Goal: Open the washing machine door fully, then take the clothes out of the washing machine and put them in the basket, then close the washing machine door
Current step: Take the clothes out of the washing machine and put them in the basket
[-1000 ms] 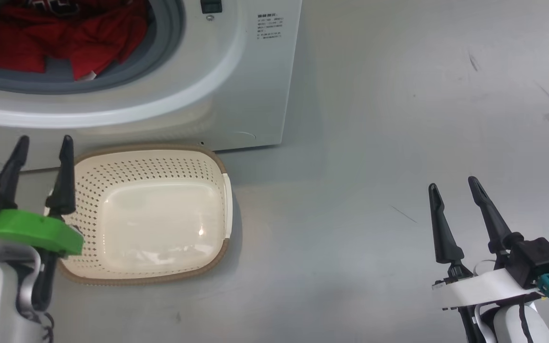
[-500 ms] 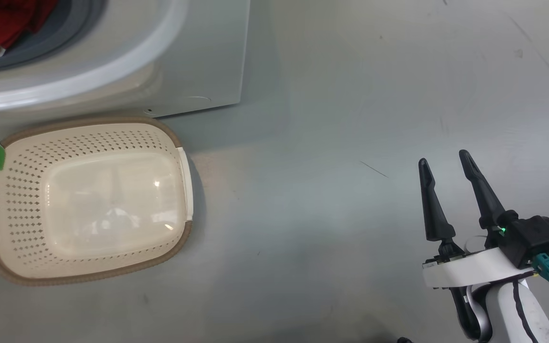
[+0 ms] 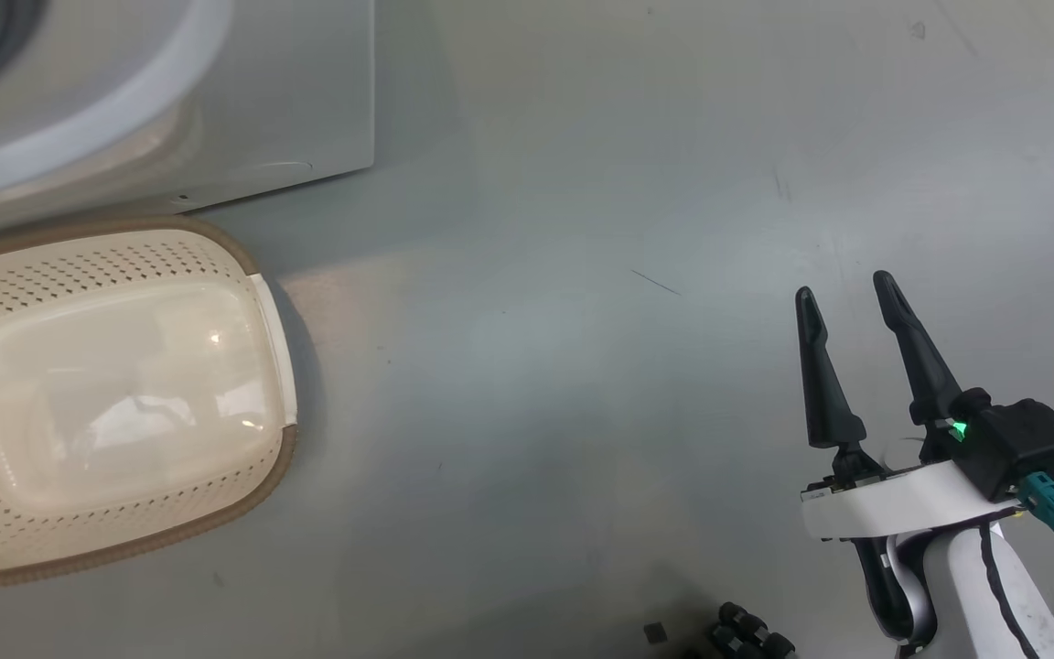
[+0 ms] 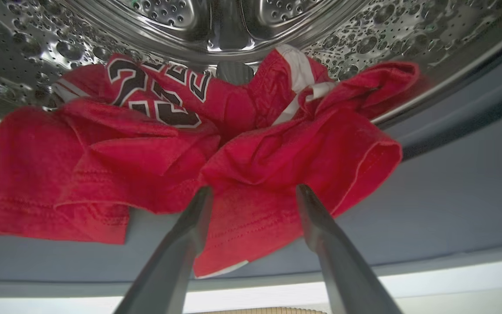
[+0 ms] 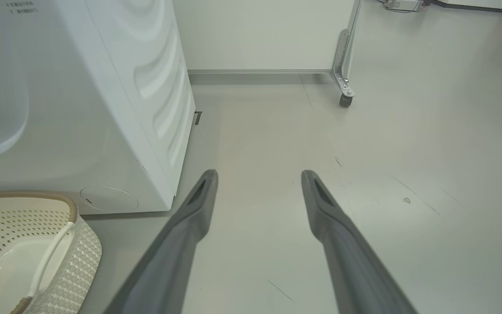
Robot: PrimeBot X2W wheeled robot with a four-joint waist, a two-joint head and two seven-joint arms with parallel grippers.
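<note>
Clothes: the red clothes [image 4: 251, 165] lie in a heap at the bottom of the shiny drum [image 4: 216, 22]. Their front edge hangs over the grey ring [image 4: 451, 196] at the mouth. Dark numbers with white edges show at the back left.
Left gripper: the left gripper [image 4: 253, 189] points into the drum. Its fingers are wide apart, with a red fold between the tips. I cannot tell if they touch it.
Washing machine: the white washing machine [image 3: 216, 119] stands on the floor [image 3: 582, 366].
Basket: the cream basket [image 3: 271, 320] sits on the floor, just in front of the machine. Its smooth bottom shines.
Right gripper: the right gripper [image 3: 843, 284] hangs over bare floor, well apart from the basket. Its fingers are wide apart and hold nothing.
Far off: a small wheel [image 5: 344, 99] on a metal leg stands near the wall [image 5: 259, 35].
</note>
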